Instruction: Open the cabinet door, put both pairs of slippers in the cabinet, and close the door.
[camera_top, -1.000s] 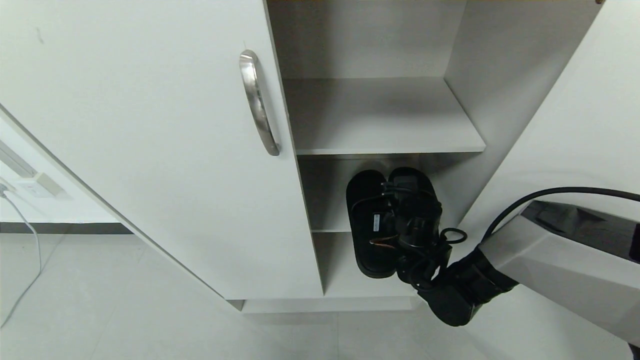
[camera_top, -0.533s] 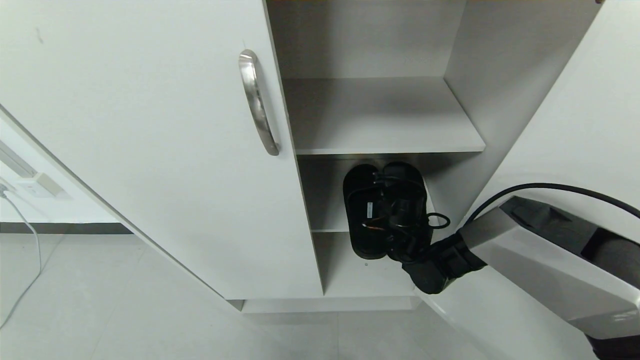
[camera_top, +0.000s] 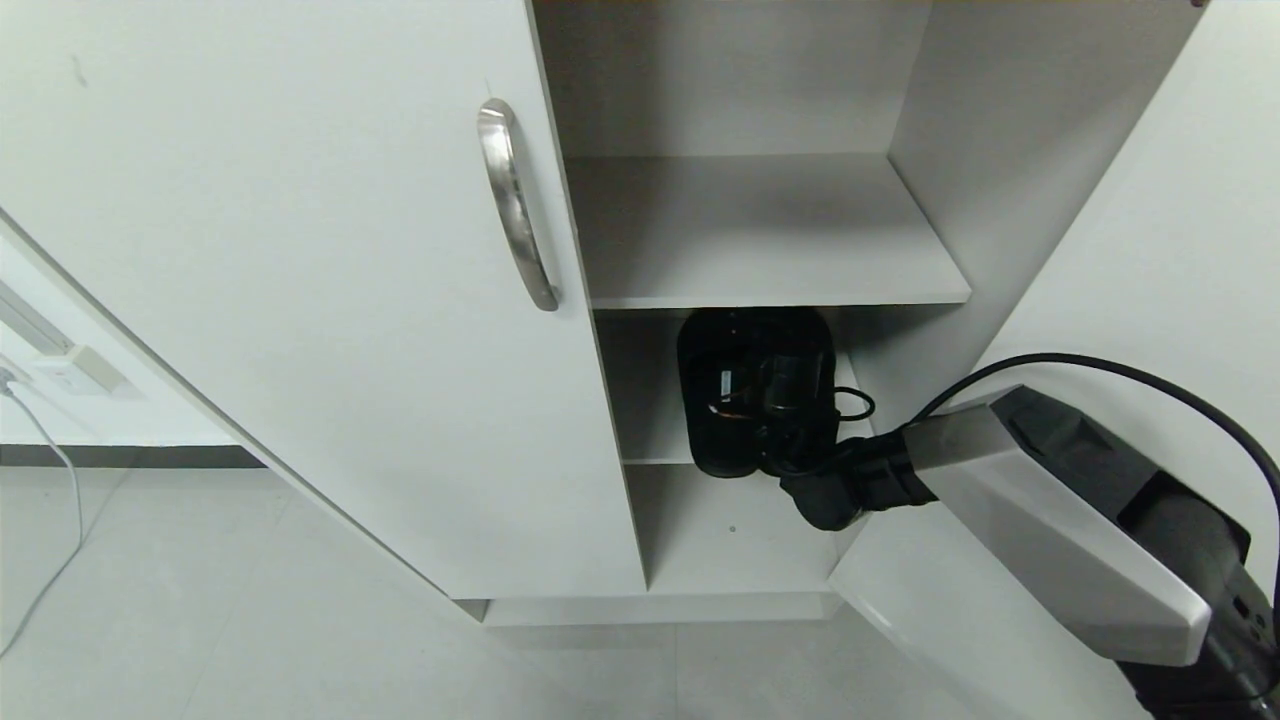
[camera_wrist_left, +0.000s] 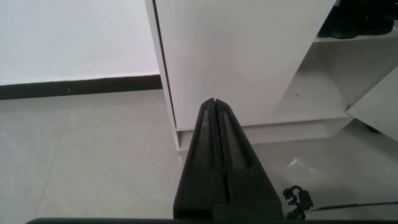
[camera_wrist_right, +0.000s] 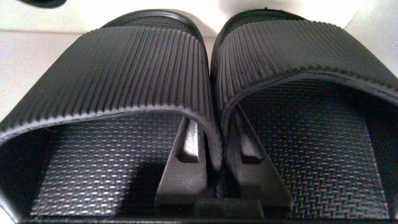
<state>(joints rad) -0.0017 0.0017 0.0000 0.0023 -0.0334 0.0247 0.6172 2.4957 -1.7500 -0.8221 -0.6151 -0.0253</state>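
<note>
Because my right gripper takes both shoes in one pinch, its fingers sit one inside each shoe of the pair of black slippers, under the ribbed straps, and squeeze the two inner side walls together between them. I judge these to be light moulded foam or rubber slides: soft enough to flex and droop away from my grip, yet grippy, since the straps are ridged and the footbeds are studded. They are not fragile, so a firm squeeze should do no harm. The weak point is that the two walls could slide against each other. Holding where they meet, close under the straps, seems the right place. The slippers stretch straight ahead of my hand, toes farthest from it, in over the middle shelf of the cabinet and just under the upper shelf. I cannot tell whether their soles touch the board. The open door stands beside my forearm. My left gripper has its fingers pressed together on nothing, low over the floor, with the closed door ahead of it.
</note>
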